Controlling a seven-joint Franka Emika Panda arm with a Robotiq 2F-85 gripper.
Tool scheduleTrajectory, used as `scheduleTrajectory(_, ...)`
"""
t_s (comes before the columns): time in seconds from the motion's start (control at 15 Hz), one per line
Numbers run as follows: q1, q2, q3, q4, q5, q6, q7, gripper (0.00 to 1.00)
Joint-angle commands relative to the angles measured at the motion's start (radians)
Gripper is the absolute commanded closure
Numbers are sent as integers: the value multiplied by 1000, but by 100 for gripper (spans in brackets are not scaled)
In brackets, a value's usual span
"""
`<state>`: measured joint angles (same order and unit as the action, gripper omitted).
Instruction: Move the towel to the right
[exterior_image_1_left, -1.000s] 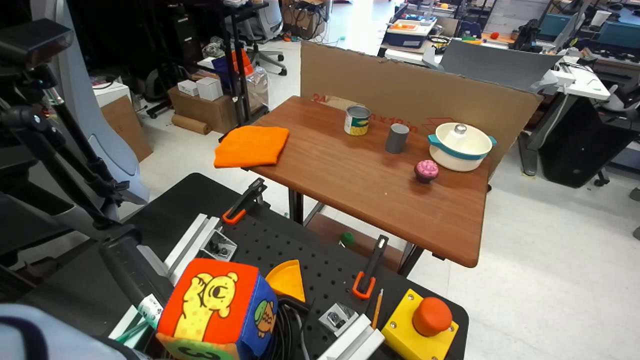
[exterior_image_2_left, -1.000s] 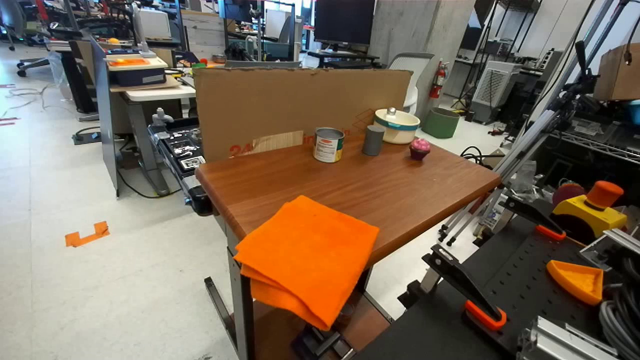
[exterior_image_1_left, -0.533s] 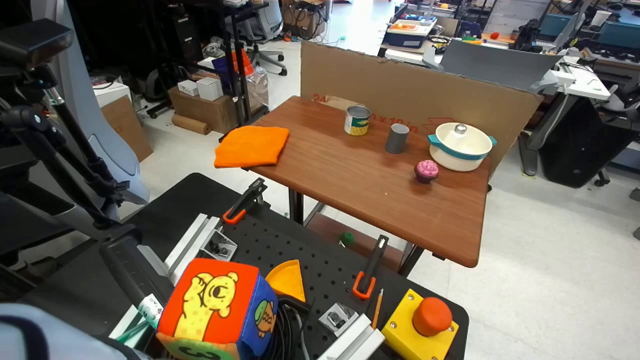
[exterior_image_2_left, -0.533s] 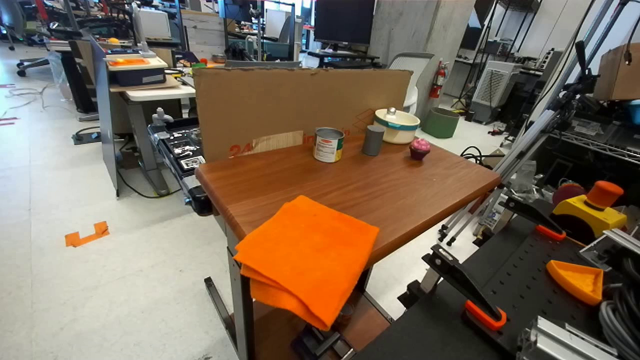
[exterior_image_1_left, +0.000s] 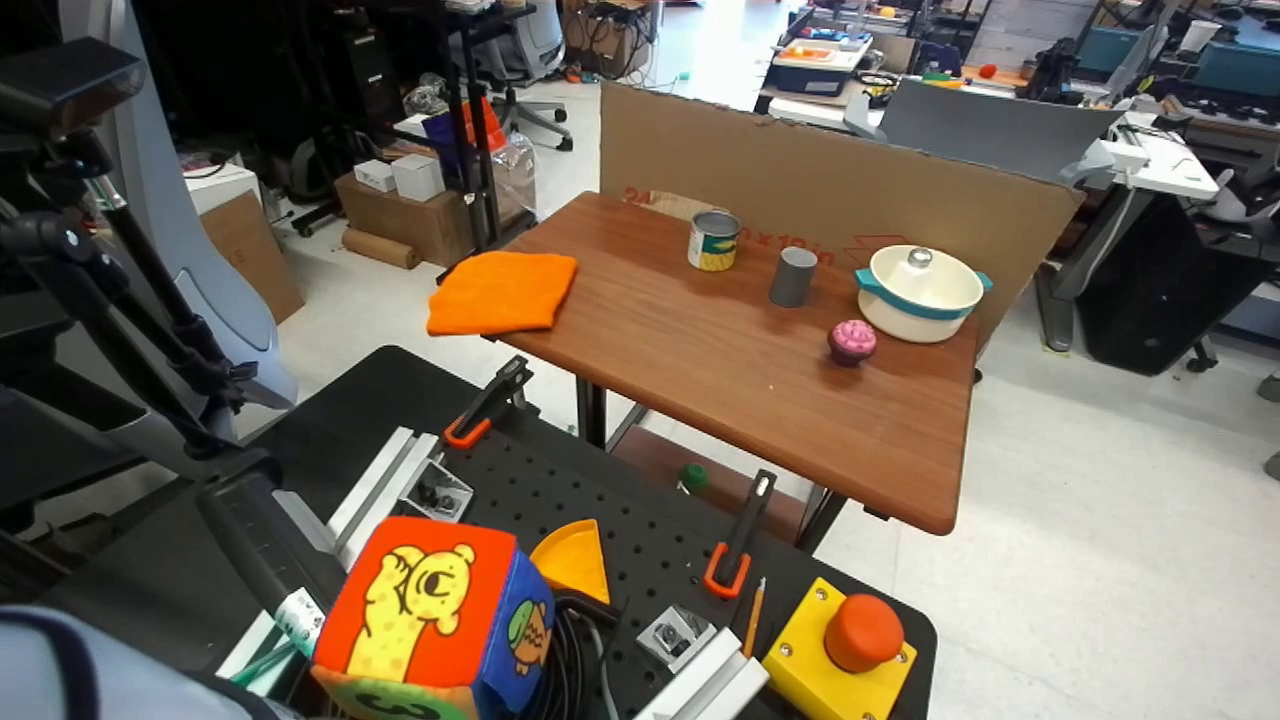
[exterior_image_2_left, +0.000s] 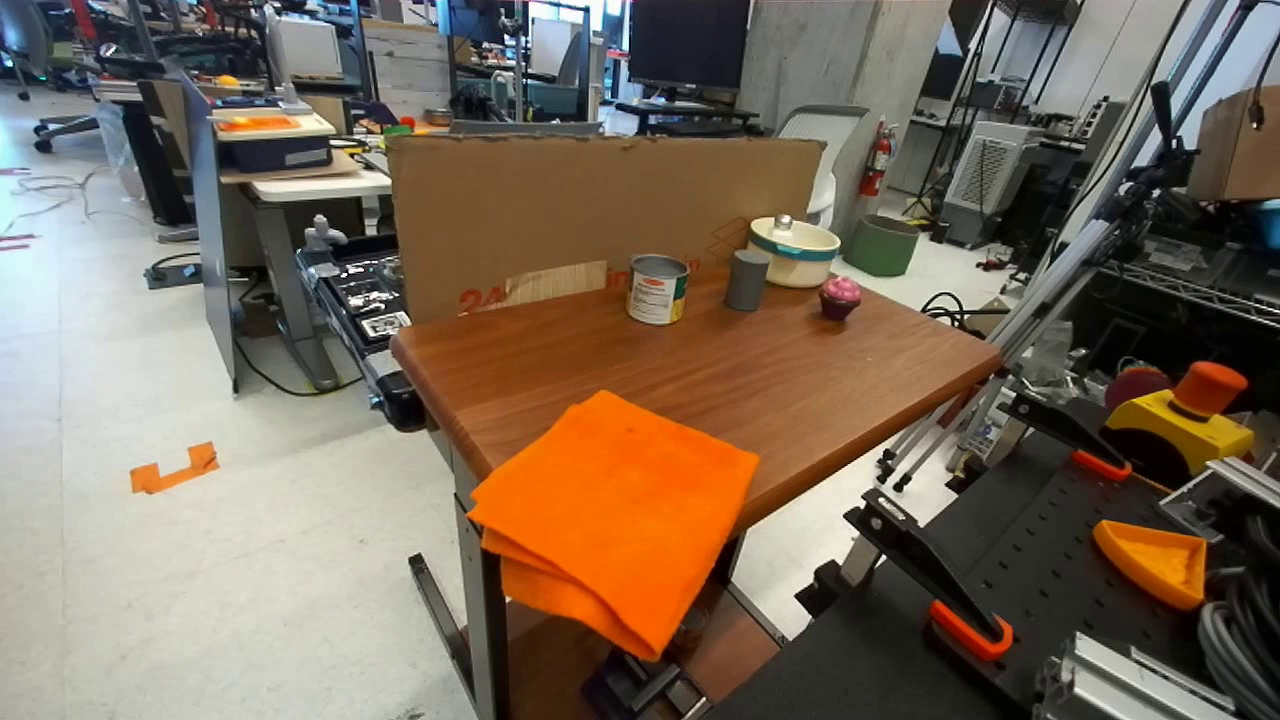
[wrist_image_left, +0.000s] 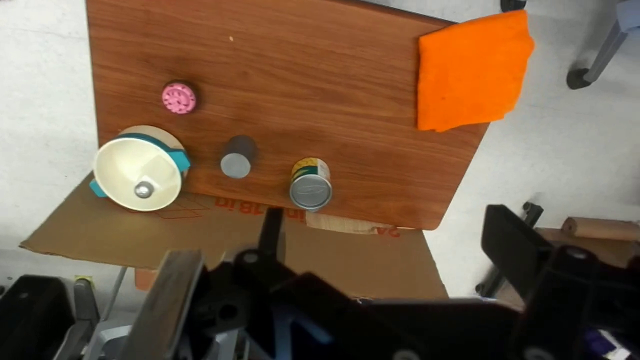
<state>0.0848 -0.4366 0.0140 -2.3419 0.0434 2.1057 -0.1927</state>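
The orange towel (exterior_image_1_left: 503, 292) lies folded flat at one end of the brown table in both exterior views (exterior_image_2_left: 620, 510). It hangs over the table's edge and corner. In the wrist view the towel (wrist_image_left: 472, 72) is at the upper right, partly past the table's edge. My gripper (wrist_image_left: 385, 208) shows only in the wrist view, at the bottom. Its two fingers are wide apart with nothing between them. The gripper is high above the scene and well apart from the towel. It is out of view in both exterior views.
The table (exterior_image_1_left: 680, 350) bears a can (exterior_image_1_left: 714, 241), a grey cylinder (exterior_image_1_left: 793, 278), a lidded white pot (exterior_image_1_left: 920, 300) and a pink cupcake (exterior_image_1_left: 852, 343). A cardboard sheet (exterior_image_1_left: 800, 170) stands along its back edge. A black perforated bench (exterior_image_1_left: 560, 470) with clamps is in front.
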Motion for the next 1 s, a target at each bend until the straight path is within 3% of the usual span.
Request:
scheduleTrajectory(0.0, 57, 96, 48, -15, 53, 98, 34, 0)
scheduleTrajectory(0.93, 128, 513, 183, -113, -15, 364, 49, 0)
